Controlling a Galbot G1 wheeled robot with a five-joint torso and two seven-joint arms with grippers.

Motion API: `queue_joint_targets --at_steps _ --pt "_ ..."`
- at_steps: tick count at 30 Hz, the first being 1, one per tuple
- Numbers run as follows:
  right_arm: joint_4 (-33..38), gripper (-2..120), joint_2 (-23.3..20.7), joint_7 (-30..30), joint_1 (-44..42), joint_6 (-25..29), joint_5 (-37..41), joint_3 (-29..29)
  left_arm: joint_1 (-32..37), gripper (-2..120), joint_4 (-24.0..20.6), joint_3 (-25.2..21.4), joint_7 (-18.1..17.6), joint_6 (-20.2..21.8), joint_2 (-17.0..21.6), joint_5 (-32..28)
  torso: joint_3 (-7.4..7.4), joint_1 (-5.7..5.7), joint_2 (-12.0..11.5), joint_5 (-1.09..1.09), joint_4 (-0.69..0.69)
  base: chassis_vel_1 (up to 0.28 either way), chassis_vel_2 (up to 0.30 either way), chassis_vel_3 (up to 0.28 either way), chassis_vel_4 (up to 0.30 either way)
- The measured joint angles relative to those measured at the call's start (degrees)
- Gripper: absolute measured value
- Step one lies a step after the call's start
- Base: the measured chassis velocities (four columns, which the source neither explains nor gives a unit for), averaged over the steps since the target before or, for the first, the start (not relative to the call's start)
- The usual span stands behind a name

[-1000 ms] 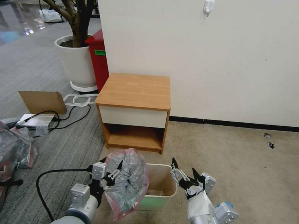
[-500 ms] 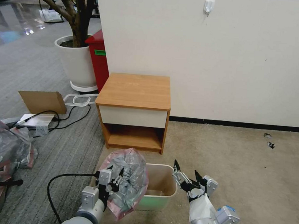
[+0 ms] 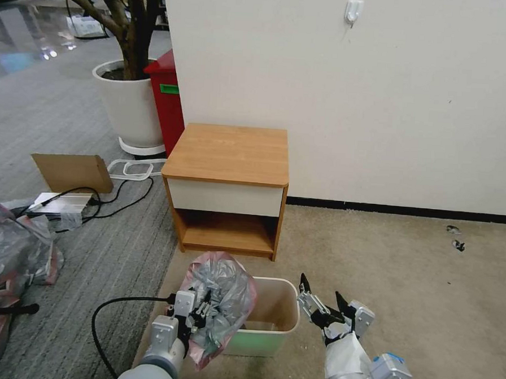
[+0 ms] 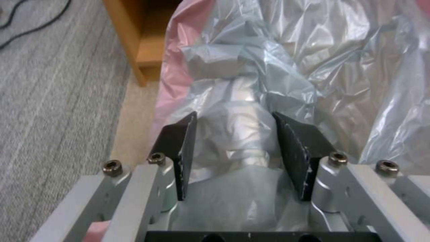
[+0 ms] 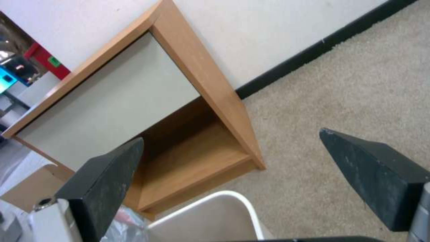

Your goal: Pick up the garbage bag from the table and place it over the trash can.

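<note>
The garbage bag (image 3: 225, 295), crinkly grey plastic with a pink edge, hangs bunched over the left rim of the beige trash can (image 3: 283, 312). My left gripper (image 3: 198, 310) is partly open and closing on the garbage bag; in the left wrist view its dark fingers (image 4: 186, 151) stand apart on either side of a fold of the bag (image 4: 277, 67). My right gripper (image 3: 320, 295) stands open just right of the can, holding nothing. In the right wrist view its fingers (image 5: 105, 185) frame the can's rim (image 5: 204, 203) and the table (image 5: 192, 67). The wooden table (image 3: 229, 154) stands behind the can, its top bare.
A heap of similar bags (image 3: 12, 245) lies on the floor at far left. Cardboard (image 3: 73, 171) and cables (image 3: 114, 196) lie left of the table. A red bin (image 3: 168, 103) and a white plant pot (image 3: 130, 106) stand behind. Beige carpet (image 3: 406, 288) spreads to the right.
My left gripper has moved right and lower with the bag, closer to the can's left rim. My right gripper has shifted slightly right and down, still open.
</note>
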Motion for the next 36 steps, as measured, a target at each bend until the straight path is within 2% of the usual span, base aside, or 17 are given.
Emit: queue_joint_targets --at_steps 8,11,14,15,18,22,26,30,36 --pt "0.22 100 -0.03 -0.86 -0.06 0.14 -1.93 -0.20 -1.56 33 0.55 0.34 -1.36 4.86 0.34 -2.12 0.00 0.00 0.00 0.00 0.00 0.000 0.000 0.000 0.000" --pt "0.22 100 -0.09 -1.29 -0.14 0.19 -2.51 -0.16 -2.06 28 0.78 0.66 -2.01 5.95 0.33 -2.58 0.00 0.00 0.00 -0.01 0.00 0.000 0.000 0.000 0.000" --pt "0.22 100 -0.09 -1.30 -0.14 0.19 -2.53 -0.16 -2.09 28 0.80 0.68 -2.05 6.03 0.33 -2.61 0.00 0.00 0.00 -0.01 0.00 0.000 0.000 0.000 0.000" --pt "0.22 100 0.01 -1.39 -0.04 0.24 -3.13 -0.19 -2.44 20 0.90 0.98 -2.29 6.77 0.37 -2.99 0.00 0.00 0.00 -0.01 0.00 0.000 0.000 0.000 0.000" --pt "0.22 100 0.16 -1.43 0.08 0.25 -3.56 -0.34 -2.54 13 0.97 1.13 -2.31 6.91 0.44 -3.20 0.00 0.00 0.00 -0.01 0.00 0.000 0.000 0.000 0.000" --pt "0.46 100 0.19 -2.68 0.25 0.23 -5.24 -0.36 -2.65 8 1.22 1.18 -2.89 5.44 0.49 -3.40 0.00 0.00 0.00 -0.01 0.00 0.000 0.000 0.000 0.000" --pt "2.13 100 -0.87 -8.31 0.36 -3.42 -6.01 -0.77 -2.27 7 1.20 0.93 -3.63 -1.00 1.09 -3.43 0.00 0.00 0.00 -0.01 0.00 0.000 0.000 0.000 0.000" --pt "2.31 100 -2.67 -11.58 1.89 -7.38 -6.20 -2.74 -1.83 5 -0.93 0.26 -3.67 -2.64 1.59 -3.72 0.00 0.00 0.00 0.01 0.01 0.000 0.000 0.000 0.000" --pt "2.12 100 -3.74 -12.69 5.93 -12.56 -5.91 -8.64 -1.39 5 -5.12 -0.26 -2.77 -3.09 2.37 -4.69 0.00 0.00 0.00 -0.01 0.00 0.000 0.000 0.000 0.000"
